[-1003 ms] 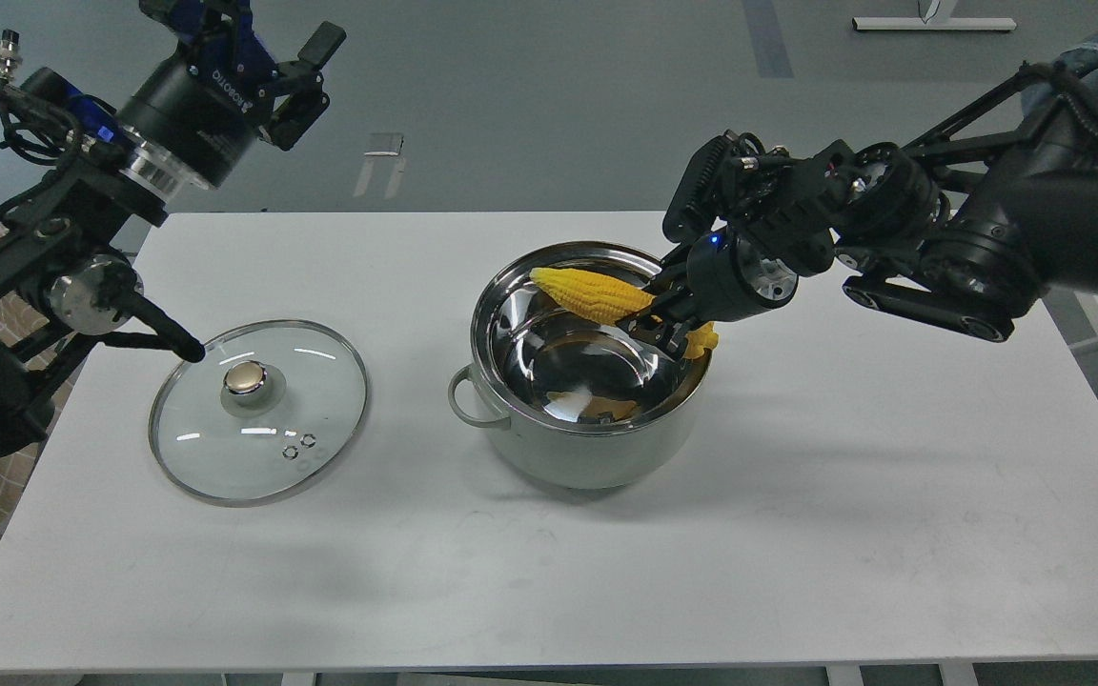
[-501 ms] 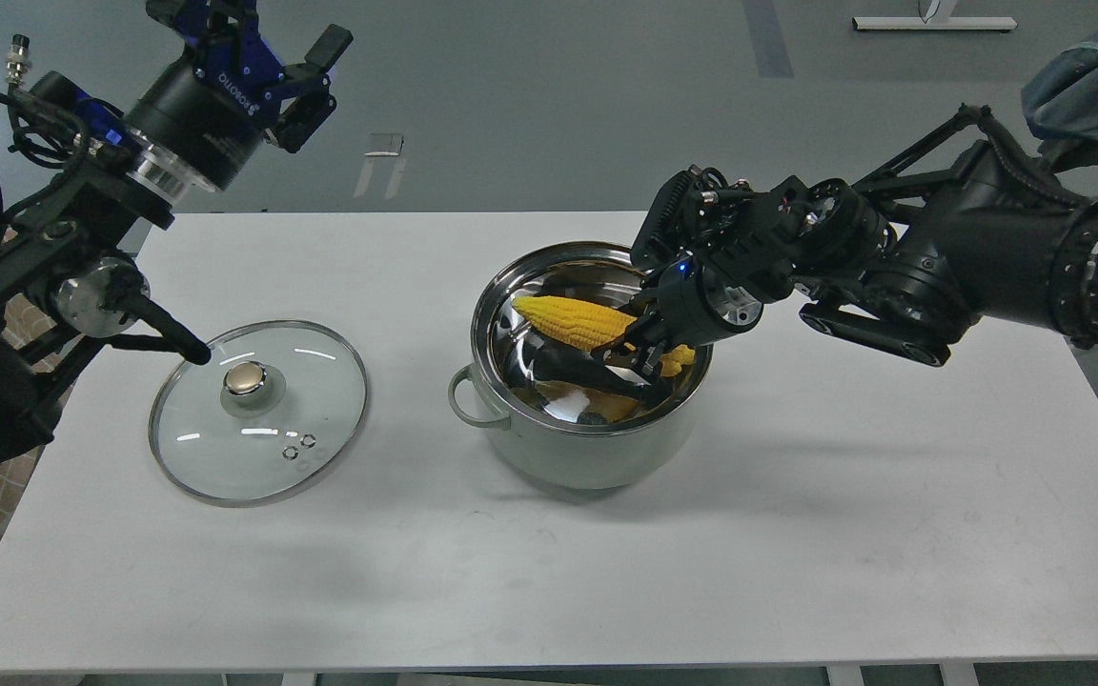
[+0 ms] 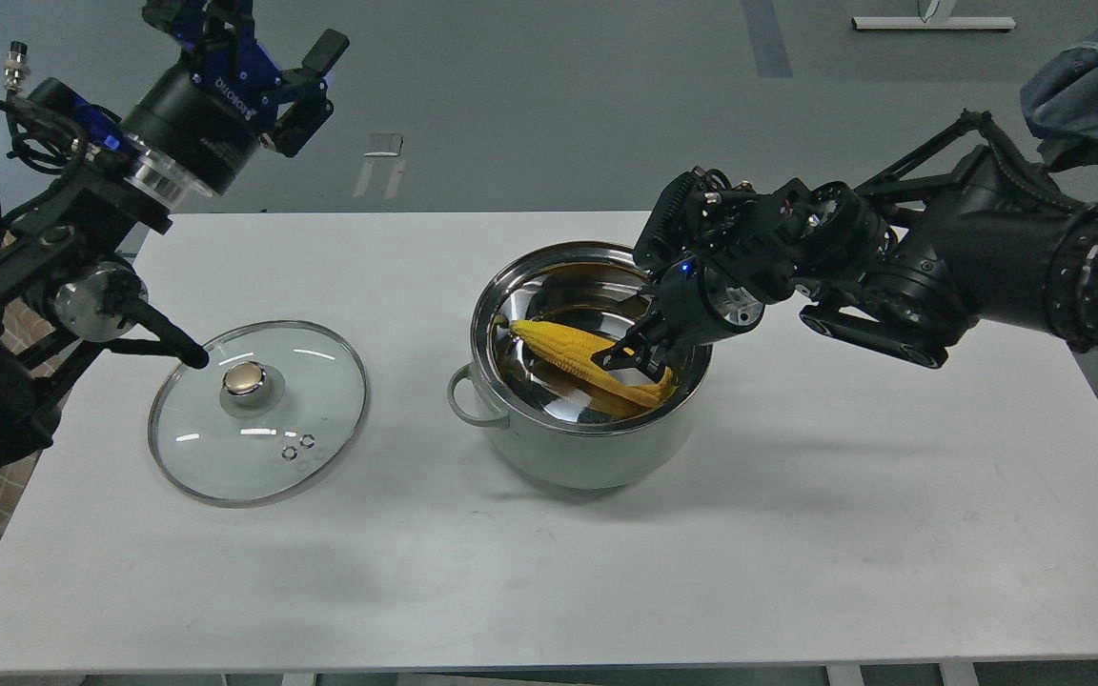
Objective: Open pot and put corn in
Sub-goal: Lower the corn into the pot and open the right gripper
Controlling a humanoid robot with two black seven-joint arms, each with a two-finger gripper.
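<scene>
The corn cob (image 3: 576, 351) lies inside the pot (image 3: 587, 448), slanting from its pointed tip on the far left down to its thick end, which sits under and just right of the right gripper (image 3: 627, 354). That gripper's dark fingers (image 3: 618, 354) reach down past the pot's steel rim from the right and overlap the cob's thick half. They are seen small and dark against the cob, and they have opened and let go of it. The pot's near wall and rim stand between the fingers and the bare white tabletop (image 3: 797, 534) in front.

Well to the left of those fingers, the glass lid (image 3: 259, 410) with its brass knob lies flat on the tabletop, clear of the pot. The left gripper (image 3: 306, 81) is raised high beyond the lid, fingers spread apart and holding nothing.
</scene>
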